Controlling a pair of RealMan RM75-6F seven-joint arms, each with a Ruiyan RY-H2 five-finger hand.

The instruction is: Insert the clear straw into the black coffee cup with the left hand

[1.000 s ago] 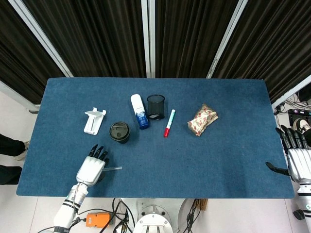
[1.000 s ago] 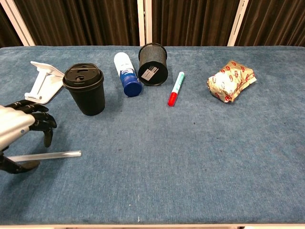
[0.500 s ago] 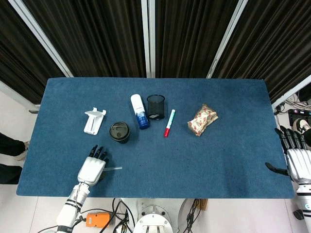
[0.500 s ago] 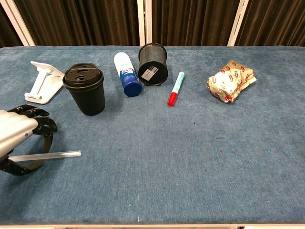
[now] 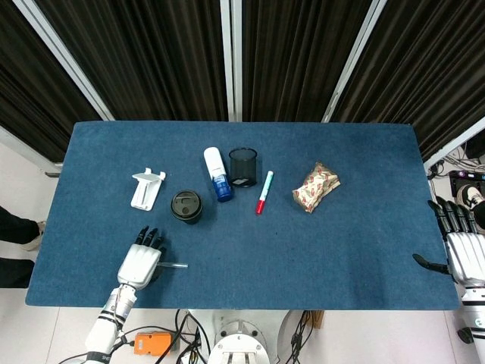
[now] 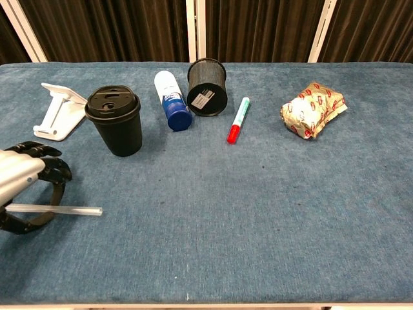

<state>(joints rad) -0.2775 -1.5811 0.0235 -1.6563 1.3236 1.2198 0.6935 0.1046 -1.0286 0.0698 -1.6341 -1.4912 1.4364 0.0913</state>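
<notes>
Chest view shows the left hand [image 6: 22,177] at the near left edge of the table [image 6: 258,213], its fingers [image 6: 55,169] curled over one end of the clear straw [image 6: 61,210] with the thumb below it. The straw seems pinched there, but I cannot tell for sure if it is gripped or only enclosed, because its free part looks to lie on the cloth. Probably the hand takes it at the end so that the long free part can later go into the cup.

The straw's long axis runs almost level, left to right across the table, and the free end points away from the fingers toward the table's middle. The black coffee cup [image 6: 116,123] stands upright beyond the fingertips, near but apart, its lid on; I judge the straw must be turned upright for the lid's hole.

The right hand [image 5: 462,250], in the head view, is well apart at the other edge, fingers spread and holding nothing.
</notes>
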